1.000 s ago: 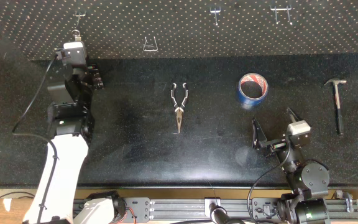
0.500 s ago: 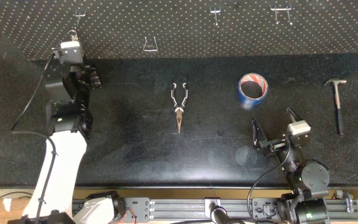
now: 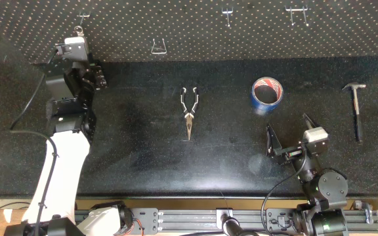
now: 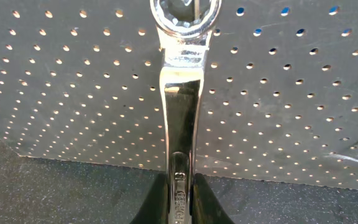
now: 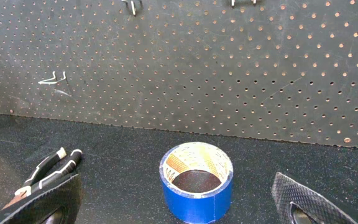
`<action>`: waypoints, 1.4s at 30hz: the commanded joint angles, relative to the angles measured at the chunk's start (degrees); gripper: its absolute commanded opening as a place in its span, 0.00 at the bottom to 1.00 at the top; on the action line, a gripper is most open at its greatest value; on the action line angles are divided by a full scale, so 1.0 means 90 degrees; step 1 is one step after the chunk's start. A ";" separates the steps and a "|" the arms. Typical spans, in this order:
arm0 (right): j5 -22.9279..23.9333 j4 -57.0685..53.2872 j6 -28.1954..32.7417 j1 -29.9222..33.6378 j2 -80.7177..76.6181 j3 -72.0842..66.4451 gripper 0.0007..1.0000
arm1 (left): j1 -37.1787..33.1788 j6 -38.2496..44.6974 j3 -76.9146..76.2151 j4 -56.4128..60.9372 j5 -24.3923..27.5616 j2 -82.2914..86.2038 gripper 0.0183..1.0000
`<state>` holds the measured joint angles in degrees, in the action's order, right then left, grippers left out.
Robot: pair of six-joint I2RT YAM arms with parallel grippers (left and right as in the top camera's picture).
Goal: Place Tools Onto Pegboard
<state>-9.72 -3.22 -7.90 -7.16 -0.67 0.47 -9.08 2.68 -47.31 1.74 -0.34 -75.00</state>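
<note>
Left gripper (image 4: 180,198) clamps a polished steel wrench (image 4: 180,93), ring end against the perforated pegboard (image 4: 291,93); right gripper (image 3: 287,131) gapes wide near the blue tape roll (image 5: 196,182).

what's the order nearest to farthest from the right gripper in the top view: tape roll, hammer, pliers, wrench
From the right gripper:
1. blue tape roll, just ahead, toward the pegboard.
2. hammer, off to its right.
3. pliers, mid-surface, to its left.
4. wrench, far left at the pegboard, in the left gripper.
</note>
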 commanded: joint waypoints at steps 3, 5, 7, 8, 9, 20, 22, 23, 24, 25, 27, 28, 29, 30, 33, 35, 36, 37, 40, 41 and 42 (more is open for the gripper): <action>0.0032 -0.0024 -0.0049 -0.0029 0.0068 -0.0024 1.00 | -0.0027 -0.0083 -0.0211 0.0075 0.0134 -0.0216 0.01; 0.0029 -0.0024 -0.0049 -0.0029 0.0068 -0.0024 1.00 | -0.0034 -0.0083 -0.0211 0.0080 0.0131 -0.0257 0.01; 0.0029 -0.0024 -0.0049 -0.0029 0.0068 -0.0024 1.00 | -0.0034 -0.0083 -0.0211 0.0143 0.0131 -0.0294 0.01; 0.0032 -0.0024 -0.0049 -0.0029 0.0068 -0.0024 1.00 | -0.0034 -0.0083 -0.0211 0.0194 0.0131 -0.0318 0.01; 0.0029 -0.0024 -0.0049 -0.0029 0.0068 -0.0024 1.00 | -0.0034 -0.0083 -0.0211 0.0282 0.0129 -0.0352 0.01; 0.0029 -0.0024 -0.0049 -0.0029 0.0068 -0.0024 1.00 | -0.0032 -0.0083 -0.0498 0.0517 0.0134 -0.0794 0.05; 0.0029 -0.0024 -0.0049 -0.0029 0.0068 -0.0024 1.00 | -0.0032 -0.0083 -0.0503 0.0563 0.0134 -0.0840 0.13; 0.0032 -0.0024 -0.0049 -0.0029 0.0068 -0.0024 1.00 | -0.0032 -0.0083 -0.0503 0.0578 0.0134 -0.0862 0.18; 0.0029 -0.0024 -0.0049 -0.0029 0.0068 -0.0024 1.00 | -0.0032 -0.0083 -0.0503 0.0588 0.0134 -0.0877 0.18; 0.0029 -0.0024 -0.0049 -0.0029 0.0068 -0.0024 1.00 | -0.0032 -0.0085 -0.0503 0.0600 0.0136 -0.0886 0.19; 0.0029 -0.0024 -0.0049 -0.0029 0.0068 -0.0024 1.00 | -0.0032 -0.0083 -0.0503 0.0622 0.0134 -0.0886 0.43; 0.0032 -0.0022 -0.0049 -0.0029 0.0068 -0.0024 1.00 | -0.0032 -0.0083 -0.0503 0.0619 0.0134 -0.0886 0.63; 0.0029 -0.0024 -0.0049 -0.0029 0.0068 -0.0024 1.00 | -0.0032 -0.0083 -0.0503 0.0597 0.0134 -0.0867 0.92; 0.0032 -0.0024 -0.0049 -0.0029 0.0068 -0.0024 1.00 | -0.0032 -0.0083 -0.0503 0.0556 0.0131 -0.0823 1.00; 0.0032 -0.0024 -0.0049 -0.0029 0.0068 -0.0024 1.00 | -0.0032 -0.0083 -0.0503 0.0109 0.0109 -0.0386 1.00; 0.0029 -0.0024 -0.0049 -0.0029 0.0068 -0.0024 1.00 | -0.0032 -0.0083 -0.0503 -0.0304 0.0107 -0.0121 1.00; 0.0029 -0.0024 -0.0049 -0.0029 0.0068 -0.0024 1.00 | -0.0032 -0.0083 -0.0503 -0.0617 0.0100 0.0017 1.00; 0.0029 -0.0024 -0.0049 -0.0029 0.0068 -0.0024 1.00 | -0.0032 -0.0083 -0.0503 -0.0962 0.0083 0.0175 1.00; 0.0029 -0.0024 -0.0049 -0.0029 0.0068 -0.0024 1.00 | -0.0032 -0.0085 -0.0503 -0.2018 0.0087 0.0814 1.00; 0.0029 -0.0024 -0.0049 -0.0029 0.0068 -0.0024 1.00 | -0.0032 -0.0083 -0.0503 -0.2280 0.0087 0.0991 1.00; 0.0032 -0.0024 -0.0049 -0.0029 0.0068 -0.0024 1.00 | -0.0032 -0.0083 -0.0503 -0.2477 0.0085 0.1141 1.00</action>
<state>-9.72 -3.20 -7.92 -7.16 -0.67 0.47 -9.08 1.83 -50.94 -16.78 0.25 -69.63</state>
